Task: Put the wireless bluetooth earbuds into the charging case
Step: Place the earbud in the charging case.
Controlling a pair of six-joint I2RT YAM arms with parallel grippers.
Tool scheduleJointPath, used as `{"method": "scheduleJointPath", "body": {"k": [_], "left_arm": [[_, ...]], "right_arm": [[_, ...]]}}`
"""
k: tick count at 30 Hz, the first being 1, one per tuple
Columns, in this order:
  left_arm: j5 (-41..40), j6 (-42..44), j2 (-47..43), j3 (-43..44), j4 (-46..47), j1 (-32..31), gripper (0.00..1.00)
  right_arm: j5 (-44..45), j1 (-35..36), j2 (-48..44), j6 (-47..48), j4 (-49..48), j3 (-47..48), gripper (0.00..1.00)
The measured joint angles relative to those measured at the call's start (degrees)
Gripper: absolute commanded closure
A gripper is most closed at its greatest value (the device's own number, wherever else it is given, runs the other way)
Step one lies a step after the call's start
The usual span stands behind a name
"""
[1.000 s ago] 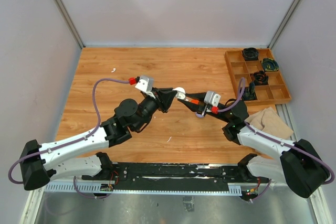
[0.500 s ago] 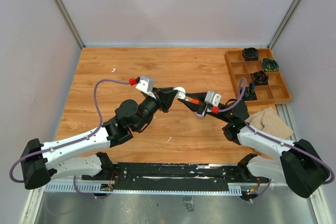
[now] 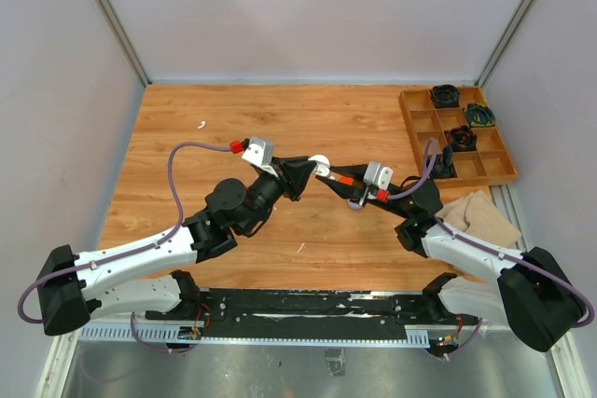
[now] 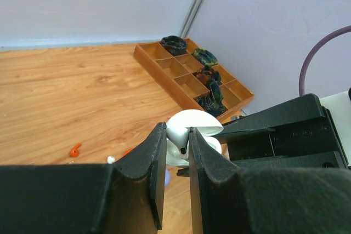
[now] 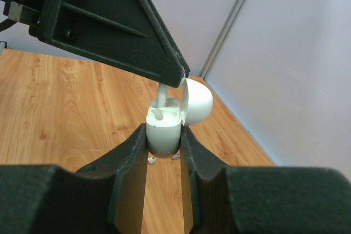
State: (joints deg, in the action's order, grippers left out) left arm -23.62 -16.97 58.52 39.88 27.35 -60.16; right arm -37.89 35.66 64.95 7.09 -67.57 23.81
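White earbud [image 5: 163, 96] first: it is pinched in my left pincer [image 4: 176, 131], the two fingers pressed together on it. Its lower end stands in the open top of the charging case [image 5: 163, 142]. I cannot tell whether it is fully seated. My right pincer [image 5: 163, 134] is clamped on the white body of the case from both sides. It holds the case upright above the middle of the bench [image 3: 354, 118], between my two arms. The lid [image 5: 197, 100] is tipped open to one side, just beside the tip of my left pincer's finger. On the wood below, an orange-red earbud [image 4: 75, 149] and a tiny white piece [image 4: 111, 159] lie near each other, apart from the case. Another white piece [image 3: 201, 124] lies well off to the left. At the right rear of the bench sits a wooden tray [image 3: 410, 132] with dark items in several compartments. A tan cloth [image 3: 480, 216] lies just in front of it.
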Motion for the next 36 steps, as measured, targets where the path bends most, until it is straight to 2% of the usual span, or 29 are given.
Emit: {"method": "scheduleJointPath", "body": {"k": [20, 23, 30, 34, 36], "left_arm": [[-0.2, -0.4, 0.5, -0.1, 0.4, -0.6, 0.61], [-0.3, -0.9, 0.5, -0.1, 0.4, -0.7, 0.57], [-0.4, -2.2, -0.4, -0.1, -0.8, -0.8, 0.39], [-2.9, -2.3, -2.1, 0.5, -4.5, -0.9, 0.29], [-5.2, -2.1, -2.2, 1.9, -7.8, -0.8, 0.28]], "right_arm": [[0.0, 0.0, 0.1, -0.1, -0.4, 0.0, 0.99], [0.0, 0.0, 0.1, -0.1, -0.4, 0.0, 0.99], [0.7, 0.0, 0.1, -0.1, -1.3, -0.6, 0.99], [1.5, 0.0, 0.1, 0.0, -1.4, -1.8, 0.99], [2.1, 0.0, 0.1, 0.3, -1.4, -2.5, 0.99]]}}
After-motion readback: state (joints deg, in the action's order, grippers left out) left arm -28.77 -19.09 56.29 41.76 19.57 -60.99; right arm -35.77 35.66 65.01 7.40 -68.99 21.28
